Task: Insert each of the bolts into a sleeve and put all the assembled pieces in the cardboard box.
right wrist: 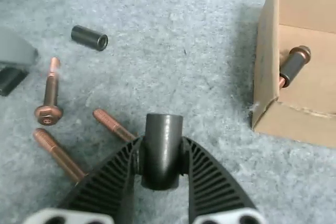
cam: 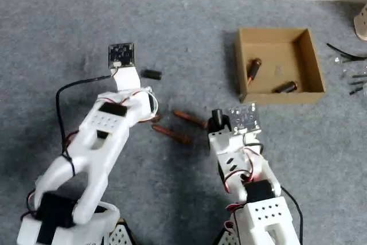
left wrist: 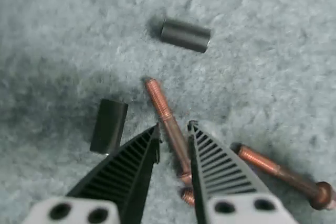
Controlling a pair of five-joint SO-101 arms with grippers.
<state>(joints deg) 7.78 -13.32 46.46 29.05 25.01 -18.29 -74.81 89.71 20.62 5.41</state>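
Loose bolts (cam: pixel 172 135) litter the middle ground; bare carpet (cam: pixel 222 93) runs from there to the cardboard box (cam: pixel 281 97).

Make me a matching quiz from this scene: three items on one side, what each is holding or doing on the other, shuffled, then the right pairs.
Things:
1. left jaws
2. right jaws
3. cardboard box

States:
A. holds two assembled pieces
B. open, with a copper bolt lying between them
C. shut on a black sleeve

Pairs: 1-B; 2-C; 3-A
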